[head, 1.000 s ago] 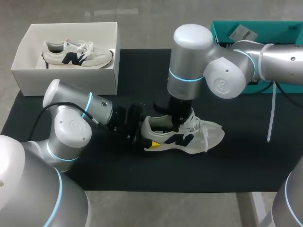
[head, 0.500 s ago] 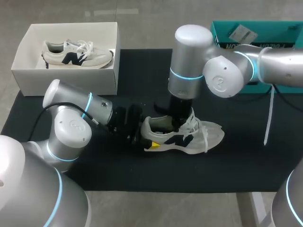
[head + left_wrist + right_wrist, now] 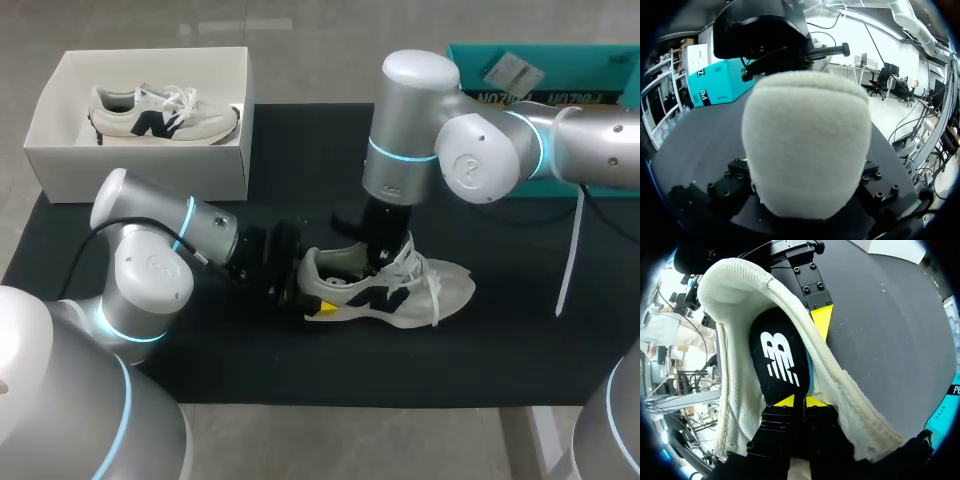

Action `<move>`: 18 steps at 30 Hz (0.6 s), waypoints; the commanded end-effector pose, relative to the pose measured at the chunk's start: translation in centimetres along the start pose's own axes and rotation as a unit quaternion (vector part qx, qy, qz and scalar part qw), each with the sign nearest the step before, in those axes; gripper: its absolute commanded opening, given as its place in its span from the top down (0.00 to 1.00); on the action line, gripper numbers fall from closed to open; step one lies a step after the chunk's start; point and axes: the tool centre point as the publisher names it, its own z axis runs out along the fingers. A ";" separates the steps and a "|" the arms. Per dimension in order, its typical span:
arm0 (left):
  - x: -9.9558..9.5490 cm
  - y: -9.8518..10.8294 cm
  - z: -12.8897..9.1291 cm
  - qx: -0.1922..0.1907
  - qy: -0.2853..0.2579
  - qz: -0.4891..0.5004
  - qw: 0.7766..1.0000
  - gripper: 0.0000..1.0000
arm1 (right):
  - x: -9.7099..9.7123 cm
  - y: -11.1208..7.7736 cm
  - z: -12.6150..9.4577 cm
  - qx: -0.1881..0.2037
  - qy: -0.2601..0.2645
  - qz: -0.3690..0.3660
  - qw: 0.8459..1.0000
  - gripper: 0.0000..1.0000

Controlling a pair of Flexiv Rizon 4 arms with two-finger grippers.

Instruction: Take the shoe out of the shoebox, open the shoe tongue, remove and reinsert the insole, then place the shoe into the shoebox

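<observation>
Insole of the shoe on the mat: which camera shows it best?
The right wrist view: the black insole fills the opening of the shoe, its near end between the fingers of the right hand. The head view hides part of it behind the right arm; the left wrist view shows only the heel, from outside.

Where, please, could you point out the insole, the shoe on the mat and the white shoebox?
insole (image 3: 782,360): right wrist view, on its black printed face.
shoe (image 3: 448,283): head view, on its toe.
shoebox (image 3: 140,172): head view, on its front wall.
</observation>
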 end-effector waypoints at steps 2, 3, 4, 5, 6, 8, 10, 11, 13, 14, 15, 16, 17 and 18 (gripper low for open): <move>-0.3 -0.1 0.0 -0.001 -0.002 0.000 1.000 1.00 | 1.1 -2.0 -1.5 -0.026 -0.017 0.006 0.999 1.00; -0.3 -0.1 0.0 -0.001 -0.002 0.000 1.000 1.00 | 1.2 -2.0 -2.1 -0.029 -0.022 0.005 0.999 1.00; -0.3 -0.1 0.0 -0.001 -0.002 0.000 1.000 1.00 | 1.3 -2.1 -2.6 -0.030 -0.025 0.004 0.999 1.00; -0.3 -0.1 0.0 -0.001 -0.002 0.000 1.000 1.00 | 1.3 -2.0 -3.1 -0.032 -0.029 0.001 0.999 1.00; -0.3 -0.1 0.0 -0.001 -0.002 0.000 1.000 1.00 | 1.4 -2.0 -3.6 -0.034 -0.032 0.000 0.999 1.00; -0.3 -0.1 0.0 -0.001 -0.002 0.000 1.000 1.00 | 1.5 -1.9 -4.3 -0.034 -0.037 -0.005 0.999 1.00; -0.3 -0.1 0.0 -0.001 -0.002 0.000 1.000 1.00 | 1.5 -1.9 -4.7 -0.035 -0.040 -0.008 0.999 1.00; -0.3 -0.1 0.0 -0.001 -0.002 0.000 1.000 1.00 | 1.5 -1.9 -4.9 -0.036 -0.042 -0.010 0.998 1.00; -0.3 -0.1 0.0 -0.001 -0.002 0.000 1.000 1.00 | 1.4 -1.9 -5.1 -0.037 -0.043 -0.013 0.998 1.00; -0.3 -0.1 0.0 -0.001 -0.002 0.000 1.000 1.00 | 1.4 -1.9 -5.2 -0.039 -0.044 -0.016 0.998 1.00; -0.3 -0.1 0.0 -0.001 -0.002 0.000 1.000 1.00 | 1.4 -1.8 -5.3 -0.038 -0.043 -0.018 0.998 1.00; -0.3 -0.1 0.0 -0.001 -0.002 0.000 1.000 1.00 | 1.4 -1.9 -5.4 -0.038 -0.043 -0.018 0.998 1.00; -0.3 -0.1 0.0 -0.001 -0.002 0.000 1.000 1.00 | 1.4 -2.1 -5.5 -0.041 -0.044 -0.019 0.998 1.00; -0.3 -0.1 0.0 -0.001 -0.002 0.000 1.000 1.00 | 1.5 -2.3 -5.6 -0.044 -0.045 -0.018 0.998 1.00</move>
